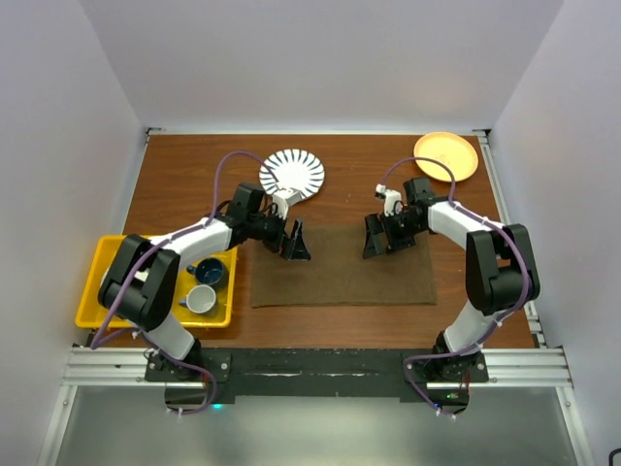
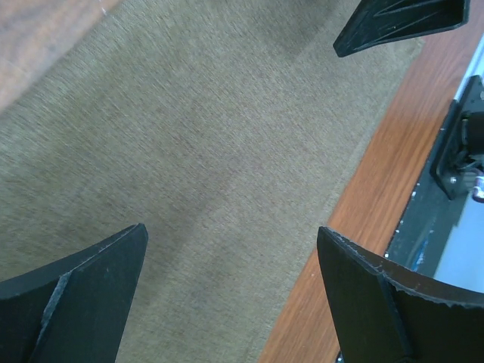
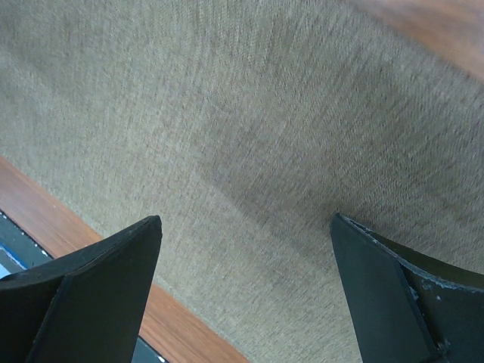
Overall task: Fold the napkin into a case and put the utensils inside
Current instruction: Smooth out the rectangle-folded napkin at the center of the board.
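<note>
The olive-brown napkin (image 1: 343, 269) lies flat on the wooden table as a wide rectangle. It fills most of the left wrist view (image 2: 189, 151) and the right wrist view (image 3: 287, 136). My left gripper (image 1: 294, 243) is open and empty above the napkin's far left part. My right gripper (image 1: 376, 238) is open and empty above its far right part. The right gripper's finger shows in the left wrist view (image 2: 401, 23). The utensils are not in view. No folded case shows.
A striped white plate (image 1: 292, 175) sits behind the napkin at the left. An orange plate (image 1: 446, 155) sits at the far right corner. A yellow tray (image 1: 107, 282) at the left holds a blue cup (image 1: 210, 272) and a white cup (image 1: 200, 299).
</note>
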`<state>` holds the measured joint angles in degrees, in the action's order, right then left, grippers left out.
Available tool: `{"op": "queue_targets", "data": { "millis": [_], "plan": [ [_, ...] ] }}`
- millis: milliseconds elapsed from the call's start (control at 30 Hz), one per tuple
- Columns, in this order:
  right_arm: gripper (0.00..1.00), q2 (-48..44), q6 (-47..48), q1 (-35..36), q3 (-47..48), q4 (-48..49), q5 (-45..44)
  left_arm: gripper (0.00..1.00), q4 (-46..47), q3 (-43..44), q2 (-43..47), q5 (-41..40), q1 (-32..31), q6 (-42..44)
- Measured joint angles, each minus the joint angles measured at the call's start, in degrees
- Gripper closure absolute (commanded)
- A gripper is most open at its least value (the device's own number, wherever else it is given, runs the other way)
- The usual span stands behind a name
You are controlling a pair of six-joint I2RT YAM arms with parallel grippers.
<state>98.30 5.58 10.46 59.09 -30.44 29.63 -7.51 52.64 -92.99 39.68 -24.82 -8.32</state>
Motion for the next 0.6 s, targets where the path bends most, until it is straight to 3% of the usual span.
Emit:
{"op": "queue_targets", "data": {
  "millis": [400,600],
  "plan": [
    [0.02,-7.0,-0.7,-1.1,1.6,-6.2,3.7,0.00,1.2,-0.4,1.4,4.1,0.2,-0.7],
    [0.02,-13.7,-2.0,-1.1,7.1,-2.1,4.3,0.00,1.8,2.1,3.7,4.0,0.3,3.1]
  ]
}}
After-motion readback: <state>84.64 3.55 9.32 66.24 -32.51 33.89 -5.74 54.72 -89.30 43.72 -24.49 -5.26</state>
